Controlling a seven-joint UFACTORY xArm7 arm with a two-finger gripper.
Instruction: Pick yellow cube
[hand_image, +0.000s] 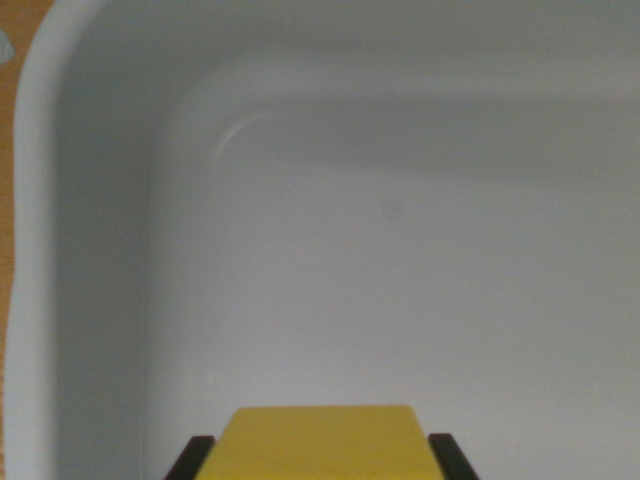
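Our tool (318, 455) sits at the bottom edge of the wrist view, and we see its 2 black fingers (190, 458) pressed against either side of the yellow cube (318, 442), grasping it. We see the cube held between them over the inside of a white bin (90, 250), whose pale floor fills most of the view. We note the bin's rounded corner at the wrist view's left, with a strip of wooden tabletop (22, 30) beyond its rim.
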